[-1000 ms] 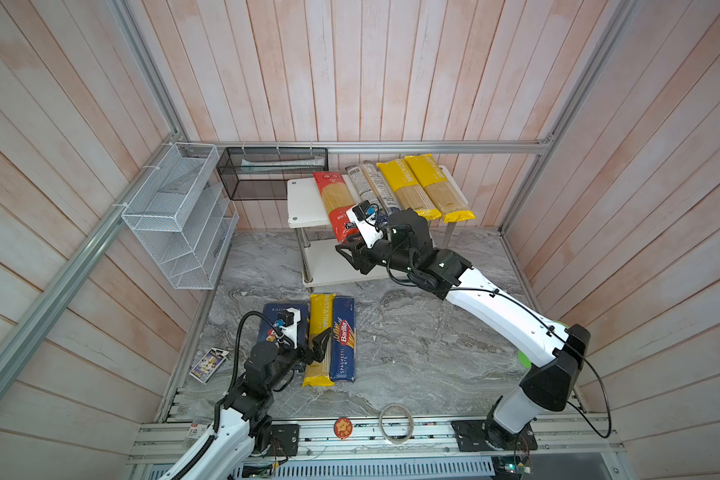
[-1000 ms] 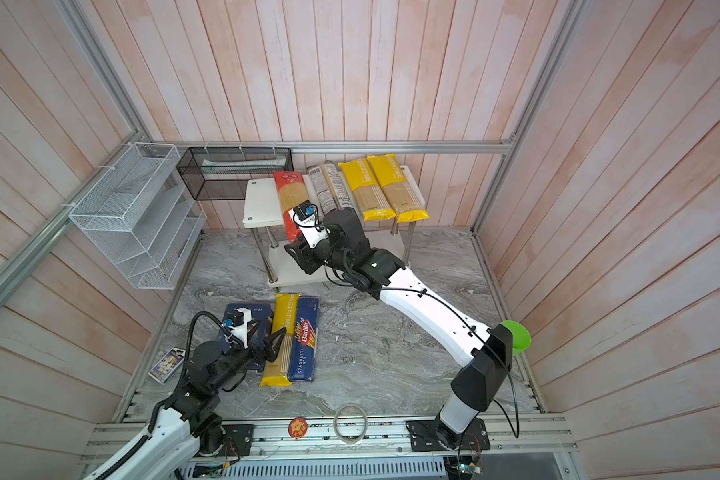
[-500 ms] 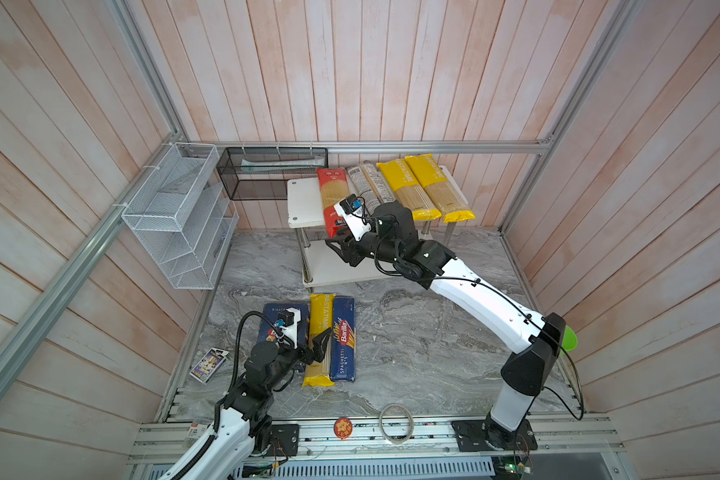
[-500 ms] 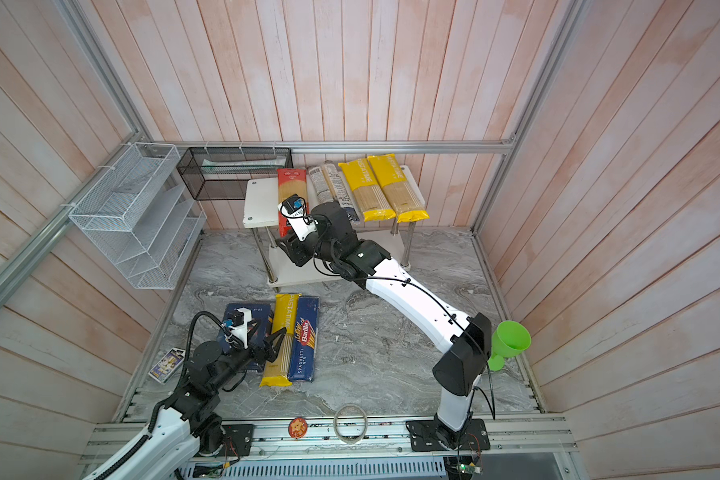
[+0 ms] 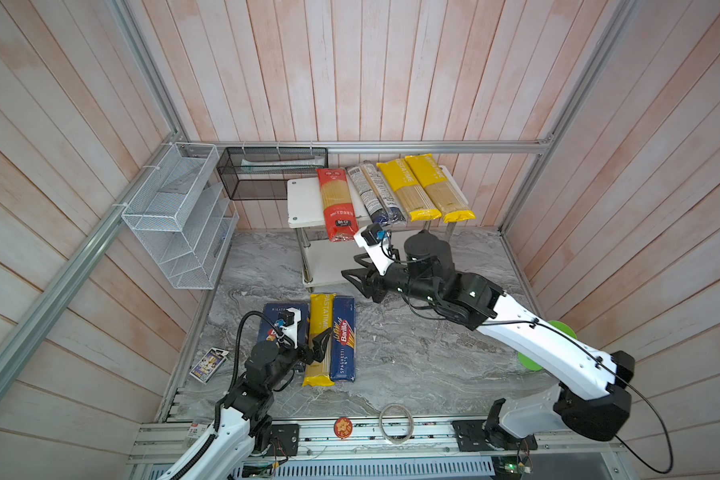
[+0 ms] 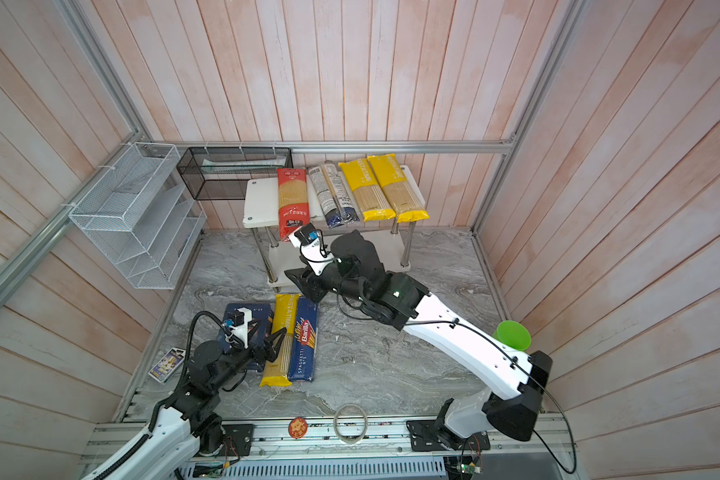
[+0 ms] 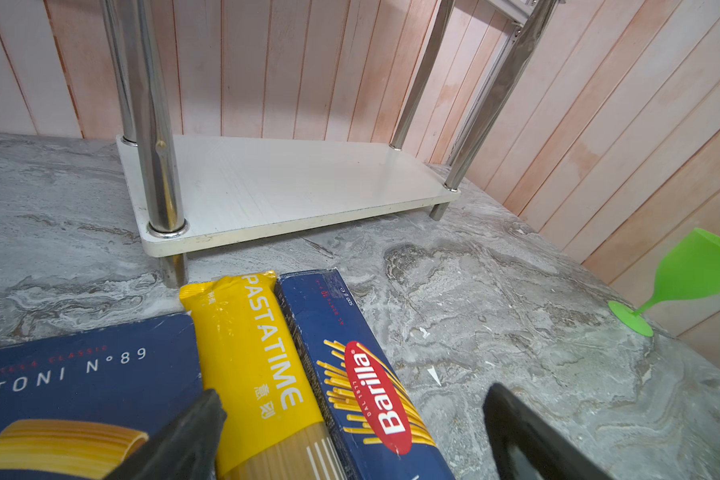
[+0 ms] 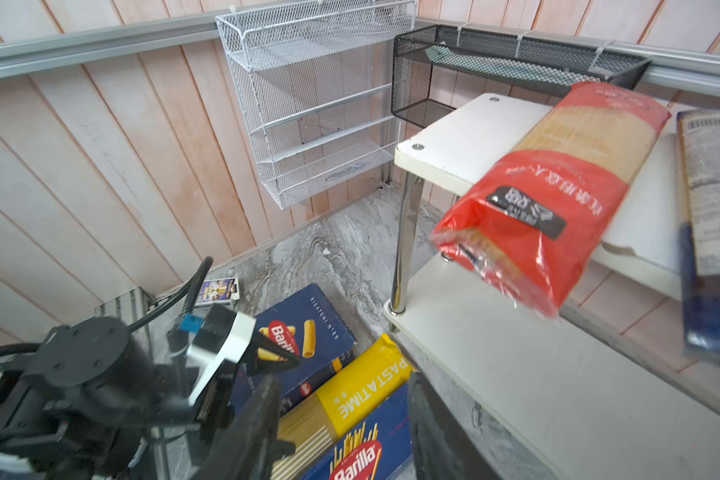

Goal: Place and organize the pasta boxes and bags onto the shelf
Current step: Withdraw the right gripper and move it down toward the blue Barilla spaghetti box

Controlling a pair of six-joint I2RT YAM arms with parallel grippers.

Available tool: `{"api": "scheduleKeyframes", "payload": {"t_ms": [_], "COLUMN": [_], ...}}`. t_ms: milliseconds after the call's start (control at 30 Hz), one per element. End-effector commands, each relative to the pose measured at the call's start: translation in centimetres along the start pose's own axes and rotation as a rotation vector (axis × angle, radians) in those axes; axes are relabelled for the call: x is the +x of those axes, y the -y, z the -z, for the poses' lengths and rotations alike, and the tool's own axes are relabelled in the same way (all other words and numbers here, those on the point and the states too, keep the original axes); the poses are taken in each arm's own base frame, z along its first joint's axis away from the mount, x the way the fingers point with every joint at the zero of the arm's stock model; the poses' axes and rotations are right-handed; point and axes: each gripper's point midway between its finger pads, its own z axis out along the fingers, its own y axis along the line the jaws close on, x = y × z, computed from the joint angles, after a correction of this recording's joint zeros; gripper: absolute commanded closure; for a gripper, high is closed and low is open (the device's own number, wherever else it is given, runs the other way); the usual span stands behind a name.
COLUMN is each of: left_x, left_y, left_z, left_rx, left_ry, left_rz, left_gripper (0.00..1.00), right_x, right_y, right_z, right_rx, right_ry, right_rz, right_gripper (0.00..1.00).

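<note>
The shelf [image 5: 304, 199] stands at the back. On its top board lie a red bag [image 5: 336, 203], a clear bag with a dark blue end [image 5: 375, 193] and two yellow bags [image 5: 406, 189] [image 5: 439, 187]; all four stick out over the front edge. Its lower board [image 7: 292, 183] is bare. On the floor lie side by side the wide rigatoni box [image 5: 273, 316], a yellow bag [image 5: 321, 311] and the narrow spaghetti box [image 5: 344, 345]. My left gripper [image 5: 320, 338] [image 7: 354, 392] hovers open over the yellow bag and spaghetti box. My right gripper [image 5: 350, 266] [image 8: 344, 378] is open and empty in front of the shelf, short of the red bag's end.
A white wire-mesh rack [image 5: 175, 216] hangs on the left wall and a black mesh basket [image 5: 273, 172] on the back wall beside the shelf. A small purple card packet [image 5: 209, 365] lies at the floor's left edge. A green plastic goblet [image 6: 512, 336] stands behind my right arm.
My right gripper has drawn back from the red bag's near end and spread its jaws wider. The red bag stays on the top board. The left arm has not moved.
</note>
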Motion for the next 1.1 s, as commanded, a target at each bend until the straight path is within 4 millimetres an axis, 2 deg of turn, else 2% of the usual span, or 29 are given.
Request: {"api": "scheduleKeyframes", "payload": {"t_ms": [0,67,167,233,300,467,600,800,1067], "left_x": [-0.2,-0.5,-2.7,-5.1,-6.5,-5.2,-5.7,-5.8,-5.2], "left_y": [-0.6,-0.6,0.4,-0.2,-1.0,-2.3,-2.3,-1.6,-2.0], "left_z": [0.1,0.1,0.5,1.1,1.9,2.5,3.1,2.8,1.7], "left_rx": [-0.027,-0.032,-0.019,-0.093,-0.168,-0.229,-0.233,-0.187,-0.205], "left_ry": [0.014,0.016,-0.005,0.005,-0.001,-0.005,0.029,0.038,-0.017], "left_rz": [0.006,0.008,-0.017,-0.012,-0.003,0.024,-0.001,-0.032,-0.037], "left_gripper": [0.00,0.00,0.00,0.00,0.00,0.00,0.00,0.00,0.00], "right_x": [3.4,5.6,9.2,11.5,13.3,17.1,20.3,22.9,26.6], "right_y": [0.9,1.2,1.3,1.5,1.9,2.6,4.0,3.3,2.5], "right_z": [1.2,2.1,2.9,3.3,3.4,2.8,1.6,-1.1,-4.8], "right_rx": [0.055,0.077,0.079,0.095,0.112,0.144,0.237,0.215,0.246], "right_ry": [-0.038,-0.053,-0.098,-0.137,-0.144,-0.178,-0.243,-0.235,-0.331], "right_rz": [-0.090,-0.119,-0.136,-0.150,-0.170,-0.228,-0.323,-0.486,-0.521], "right_gripper": [0.47,0.46,0.42,0.40,0.40,0.36,0.34,0.27,0.16]}}
